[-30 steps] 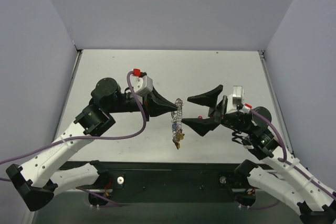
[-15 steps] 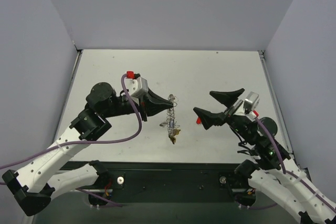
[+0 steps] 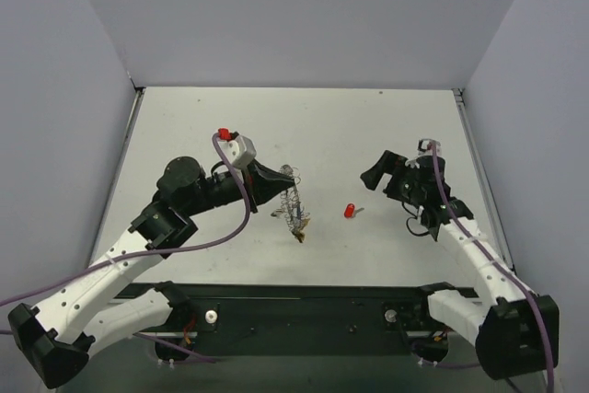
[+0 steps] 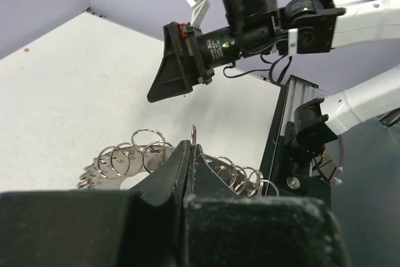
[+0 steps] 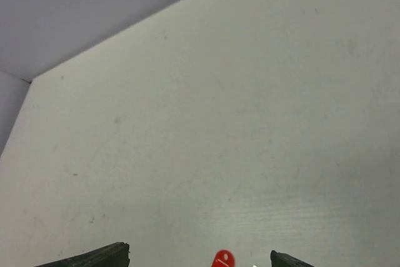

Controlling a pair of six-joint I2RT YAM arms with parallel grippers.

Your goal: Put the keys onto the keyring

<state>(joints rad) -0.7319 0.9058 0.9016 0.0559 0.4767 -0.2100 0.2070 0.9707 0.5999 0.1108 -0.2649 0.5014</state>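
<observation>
1. Top external view: the left gripper (image 3: pixel 274 189) is on the left side of the table (image 3: pixel 304 126). It is pinched tight on the keyring (image 3: pixel 293 202).
2. The keyring hangs down from that pinch, with a yellow tag (image 3: pixel 302 225) at its low end.
3. In the left wrist view, the black fingers (image 4: pixel 169 173) press together on the ring's wire. Shiny loops stick out on both sides.
4. A red key (image 3: pixel 350 211) lies flat on the table, apart from the keyring, between the two grippers.
5. The right gripper (image 3: pixel 391 179) is on the right, spread wide and holding nothing.
6. In the right wrist view, the red key sits between its two tips, at the bottom edge.
</observation>
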